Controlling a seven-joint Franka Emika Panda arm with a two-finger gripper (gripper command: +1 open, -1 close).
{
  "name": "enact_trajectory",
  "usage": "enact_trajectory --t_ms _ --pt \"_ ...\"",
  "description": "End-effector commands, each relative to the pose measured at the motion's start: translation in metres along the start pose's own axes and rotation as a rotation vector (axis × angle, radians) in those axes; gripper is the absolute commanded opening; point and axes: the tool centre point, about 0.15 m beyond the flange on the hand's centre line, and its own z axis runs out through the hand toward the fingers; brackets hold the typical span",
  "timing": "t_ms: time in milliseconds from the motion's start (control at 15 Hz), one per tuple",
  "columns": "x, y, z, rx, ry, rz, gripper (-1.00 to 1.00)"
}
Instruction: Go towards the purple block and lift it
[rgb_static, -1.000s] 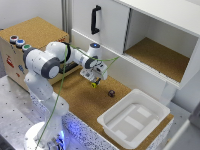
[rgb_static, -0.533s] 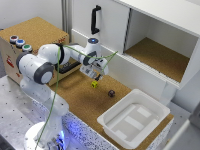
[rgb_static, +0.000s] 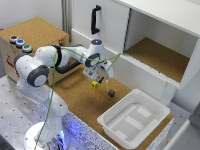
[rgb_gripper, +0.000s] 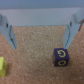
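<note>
Two small cubes on the cork surface (rgb_static: 85, 102): purple block (rgb_static: 111, 93) (marked with a yellow letter), lying apart from the white bin (rgb_static: 134, 121); yellow cube (rgb_static: 94, 84), not wanted. Hand (rgb_static: 100, 79): fingers spread wide, empty, hovering above, nearer the purple block. In the wrist view the purple block (rgb_gripper: 61, 56) lies just beyond one fingertip (rgb_gripper: 70, 41), so recentring looks necessary before descent.

Soft, even indoor light — both views blurred, the wrist view worst — shadows faint.
</note>
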Motion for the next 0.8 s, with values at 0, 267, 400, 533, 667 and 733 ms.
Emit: enact_trajectory --t_ms 0,267,400,533,667,733 --pt "0.006 0.042 0.048 0.019 -0.114 -0.088 1.00" --pt "-0.001 0.059 0.081 0.043 -0.128 -0.060 1.00" --pt "0.003 0.063 0.094 0.050 -0.121 -0.025 1.00" --pt "0.011 0.065 0.102 0.068 -0.119 -0.006 1.00" --pt "0.018 0.064 0.108 0.083 -0.122 -0.006 1.00" --pt "0.022 0.061 0.105 0.092 -0.116 -0.012 1.00"
